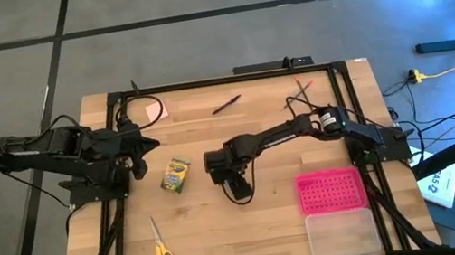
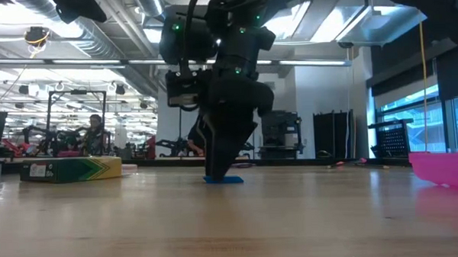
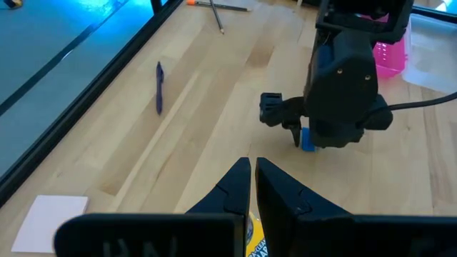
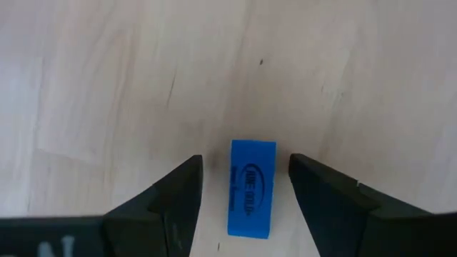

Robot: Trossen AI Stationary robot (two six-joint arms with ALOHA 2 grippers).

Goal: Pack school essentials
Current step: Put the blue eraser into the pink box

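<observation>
The tiny blue eraser (image 4: 251, 187) lies flat on the wooden table near its middle; it also shows in the low view (image 2: 225, 179) and the left wrist view (image 3: 307, 139). My right gripper (image 4: 245, 160) points down over it, open, with one finger on each side and a gap to both. In the high view the right gripper (image 1: 237, 185) hides the eraser. My left gripper (image 3: 251, 178) waits shut at the table's left side (image 1: 149, 143), above the green-yellow crayon box (image 1: 175, 175).
Yellow-handled scissors (image 1: 161, 248) lie near the front left. The pink sticky-note pad (image 1: 156, 111), dark pen (image 1: 226, 105) and pencils (image 1: 300, 93) lie along the far edge. The pink perforated case (image 1: 331, 191) and its clear lid (image 1: 343, 233) sit at the front right.
</observation>
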